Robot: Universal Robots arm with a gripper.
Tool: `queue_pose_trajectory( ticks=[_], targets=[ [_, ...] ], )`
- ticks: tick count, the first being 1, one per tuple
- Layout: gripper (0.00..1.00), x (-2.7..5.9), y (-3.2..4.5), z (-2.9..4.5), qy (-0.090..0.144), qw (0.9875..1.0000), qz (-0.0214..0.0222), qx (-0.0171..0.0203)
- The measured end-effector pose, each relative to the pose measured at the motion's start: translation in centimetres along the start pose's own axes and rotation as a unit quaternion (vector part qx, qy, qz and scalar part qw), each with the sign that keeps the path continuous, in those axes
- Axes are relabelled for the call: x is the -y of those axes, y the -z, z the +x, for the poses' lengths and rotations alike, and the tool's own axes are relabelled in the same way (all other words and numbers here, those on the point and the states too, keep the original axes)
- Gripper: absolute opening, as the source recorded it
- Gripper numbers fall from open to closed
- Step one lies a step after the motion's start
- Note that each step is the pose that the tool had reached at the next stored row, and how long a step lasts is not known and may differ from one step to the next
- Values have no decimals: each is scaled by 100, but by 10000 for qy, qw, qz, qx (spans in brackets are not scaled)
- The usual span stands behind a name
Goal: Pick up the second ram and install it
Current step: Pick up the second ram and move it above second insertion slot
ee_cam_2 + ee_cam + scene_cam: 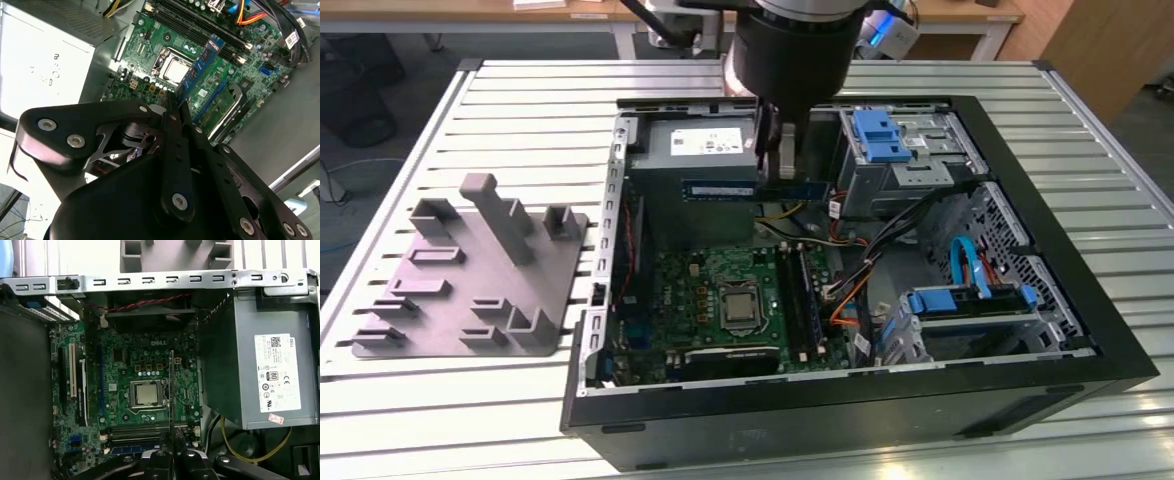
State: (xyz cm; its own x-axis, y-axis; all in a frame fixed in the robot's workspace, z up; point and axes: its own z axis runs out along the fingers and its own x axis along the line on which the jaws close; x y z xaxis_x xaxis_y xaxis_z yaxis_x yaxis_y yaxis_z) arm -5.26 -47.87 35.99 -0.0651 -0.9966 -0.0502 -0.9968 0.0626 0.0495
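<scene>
Holds the thick black wrist [794,50] upright at the top of the exterior view, over the open computer case [854,420]. Points the gripper [778,175] straight down into the case, on the side of the grey power supply [698,140]. Pinches the second ram [734,188] between the two fingers [172,150], pressed together against its flat faces, as seen in both wrist views. Carries the stick level and on edge in the air, lengthwise along the exterior view's left and right, with a blue-labelled face turned to that camera. Places it just in front of the power supply, above the green motherboard [707,290] and clear of the long black memory slots [801,295], so not seated in any of them. Shows, in the first wrist view, the stick edge-on as a thin line running out from the fingertips and passing just beside the processor [147,392] below it. Has the grey holder block [467,270] on the slatted table [440,110], beside the case at the exterior view's left, well apart from the gripper.
</scene>
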Motion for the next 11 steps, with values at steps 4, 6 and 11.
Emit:
queue_pose_trajectory(
  ticks=[4,6,11],
  targets=[
    [14,4,-72,4,0,10000,0,0],
    [14,6,-108,6,0,10000,0,0],
    [14,12,-200,11,0,10000,0,-1]
  ],
)
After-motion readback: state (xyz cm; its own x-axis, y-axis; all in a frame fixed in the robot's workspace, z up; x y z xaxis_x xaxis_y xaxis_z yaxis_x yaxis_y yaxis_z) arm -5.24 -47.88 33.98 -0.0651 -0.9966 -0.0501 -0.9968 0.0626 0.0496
